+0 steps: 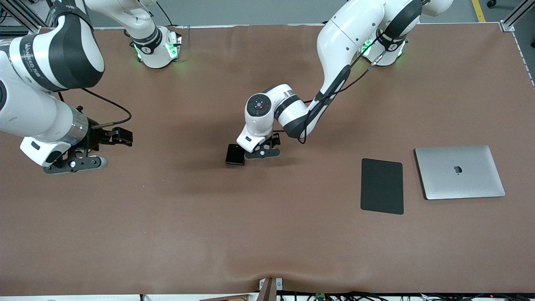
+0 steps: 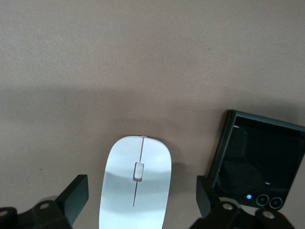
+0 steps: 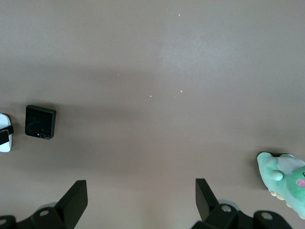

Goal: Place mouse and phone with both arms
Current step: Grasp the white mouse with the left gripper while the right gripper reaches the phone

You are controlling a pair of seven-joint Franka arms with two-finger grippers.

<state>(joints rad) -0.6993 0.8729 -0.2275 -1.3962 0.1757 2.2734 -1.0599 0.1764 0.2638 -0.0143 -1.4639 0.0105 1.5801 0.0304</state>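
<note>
Two grippers spread wide, neither holding anything. Left gripper (image 2: 140, 202) low over mouse (image 2: 136, 183), fingers (image 2: 74, 195) straddling it on tabletop (image 1: 267, 234). Phone (image 1: 235, 154) just beside mouse, near one finger: risk of clipping phone on closing. Right gripper (image 3: 140, 202) waits over bare tabletop toward right arm's end.

Brown counter (image 1: 267, 234) fills the frame. Right of centre, a matte black rectangular pad (image 1: 382, 186) lies flat. Just beside it, toward the frame's right edge, a closed silver laptop (image 1: 459, 172), not touching. In the right wrist view, a green plush toy (image 3: 286, 183), partly cropped.
</note>
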